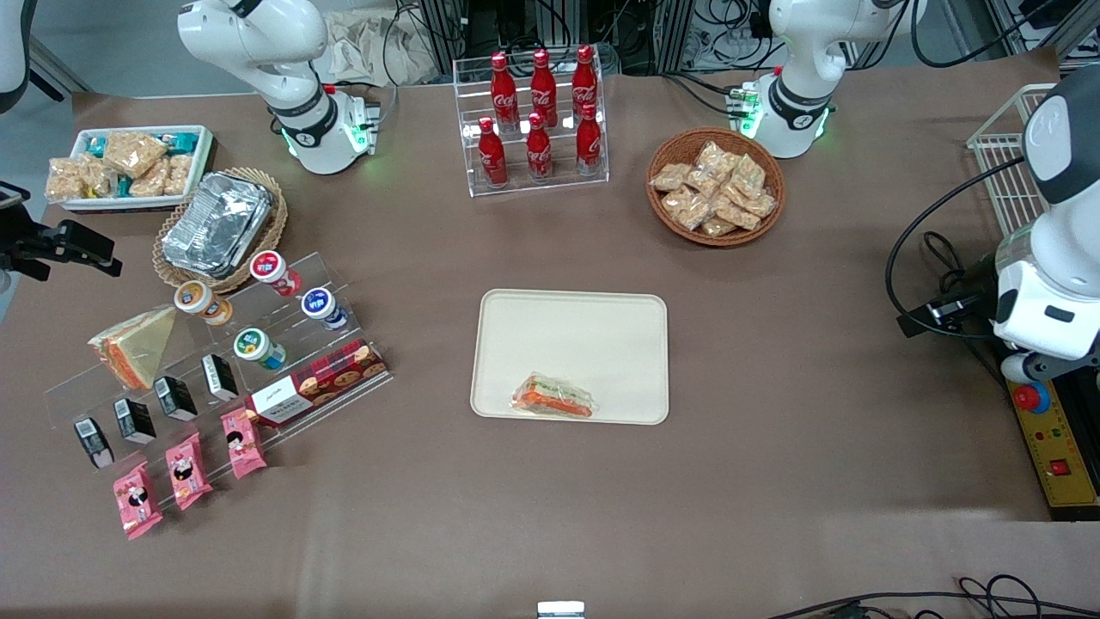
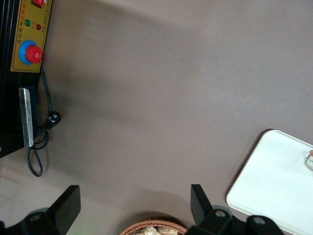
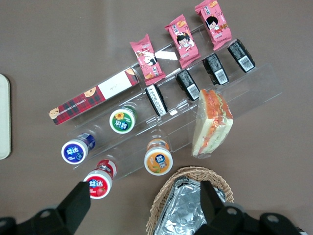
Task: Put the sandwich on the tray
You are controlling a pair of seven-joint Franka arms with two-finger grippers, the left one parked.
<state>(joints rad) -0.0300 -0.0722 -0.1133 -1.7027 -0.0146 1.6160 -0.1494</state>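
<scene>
The sandwich (image 1: 553, 397), a wrapped wedge with orange and green filling, lies on the cream tray (image 1: 593, 331), at the tray's edge nearest the front camera. The tray also shows in the left wrist view (image 2: 274, 181), with a sliver of the sandwich (image 2: 310, 159) on it, and as an edge in the right wrist view (image 3: 4, 117). My right gripper (image 1: 82, 248) (image 3: 145, 203) is open and empty. It hangs high over the working arm's end of the table, beside the foil basket and well away from the tray.
A second wrapped wedge (image 1: 137, 344) (image 3: 212, 122) lies on the clear display rack (image 1: 215, 361) with yogurt cups, black packets, a cookie box and pink packets. A wicker basket with foil trays (image 1: 219, 225), a white snack bin (image 1: 129, 168), a cola rack (image 1: 537, 120) and a snack basket (image 1: 715, 185) stand farther back.
</scene>
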